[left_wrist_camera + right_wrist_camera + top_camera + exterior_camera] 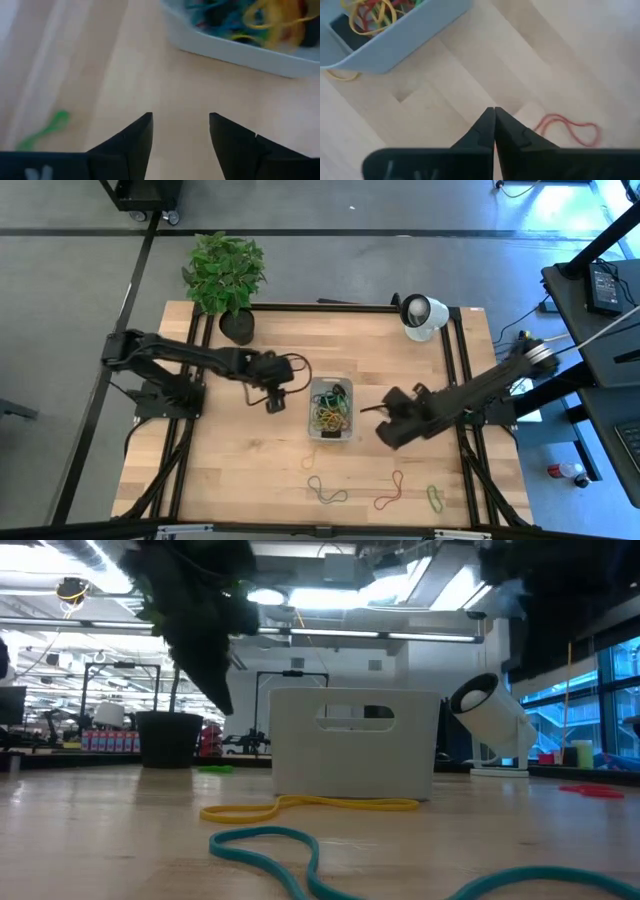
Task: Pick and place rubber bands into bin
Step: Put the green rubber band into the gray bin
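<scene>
Four loose rubber bands (327, 492) lie in front of the bin (331, 411); plant (226, 275) and lamp (422, 315) behind.

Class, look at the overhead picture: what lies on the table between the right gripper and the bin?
Nothing: in the high view only bare wood separates the right gripper, shut and empty, from the bin. The right wrist view shows the same bare stretch.
</scene>
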Controlling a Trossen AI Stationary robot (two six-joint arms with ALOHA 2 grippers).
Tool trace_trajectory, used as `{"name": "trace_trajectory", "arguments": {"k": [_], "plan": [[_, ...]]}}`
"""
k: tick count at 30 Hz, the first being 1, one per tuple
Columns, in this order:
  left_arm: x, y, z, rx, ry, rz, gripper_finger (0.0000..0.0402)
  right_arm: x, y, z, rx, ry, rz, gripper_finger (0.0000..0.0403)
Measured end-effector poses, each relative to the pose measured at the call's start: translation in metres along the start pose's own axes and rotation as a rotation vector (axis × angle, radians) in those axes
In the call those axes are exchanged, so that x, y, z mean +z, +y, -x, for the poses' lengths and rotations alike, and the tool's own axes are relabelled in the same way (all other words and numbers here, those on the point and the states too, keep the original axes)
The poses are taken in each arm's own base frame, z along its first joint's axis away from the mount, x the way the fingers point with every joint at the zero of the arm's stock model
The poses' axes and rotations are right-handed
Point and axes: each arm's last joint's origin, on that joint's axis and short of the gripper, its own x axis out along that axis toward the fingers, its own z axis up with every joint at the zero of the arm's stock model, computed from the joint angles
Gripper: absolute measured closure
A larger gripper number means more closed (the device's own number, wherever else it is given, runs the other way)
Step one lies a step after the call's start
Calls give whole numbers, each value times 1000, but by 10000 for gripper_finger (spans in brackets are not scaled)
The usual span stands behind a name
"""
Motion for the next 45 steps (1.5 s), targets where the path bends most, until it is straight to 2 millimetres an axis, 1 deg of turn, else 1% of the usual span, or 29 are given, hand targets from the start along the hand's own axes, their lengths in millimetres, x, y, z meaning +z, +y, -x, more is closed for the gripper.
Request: {"name": "trace_trajectory", "arguments": {"k": [3,6,9,12,15,20,23,27,30,32,34,37,40,43,45], "plan": [[16,10,-9,58,100,-34,214,-16,-25,-8,119,-39,-56,398],[33,26,-19,104,216,-25,210,-27,-44,-16,212,-78,-105,398],[48,45,-32,136,318,-20,208,-37,-62,-24,260,-98,-137,394],[56,62,-47,141,430,-89,208,-45,-76,-31,277,-108,-152,393],[56,77,-60,166,550,-206,208,-50,-85,-34,293,-116,-161,392],[47,99,-85,263,701,-370,208,-54,-92,-35,321,-132,-128,392],[40,111,-98,271,766,-407,211,-54,-93,-34,326,-135,-108,392],[35,124,-106,199,782,-399,223,-54,-93,-34,328,-138,-102,392],[33,130,-110,131,777,-404,244,-53,-93,-34,329,-139,-102,392],[32,131,-111,93,773,-415,269,-53,-93,-34,329,-139,-100,392],[32,132,-111,68,770,-414,307,-53,-93,-34,327,-142,-82,392],[31,129,-111,66,772,-397,378,-53,-93,-34,325,-145,-60,392],[32,123,-111,110,777,-370,396,-53,-93,-34,325,-146,-55,392],[36,116,-105,155,751,-320,398,-54,-93,-34,324,-146,-51,392],[39,108,-97,141,714,-269,399,-53,-93,-34,324,-147,-51,392]]}}
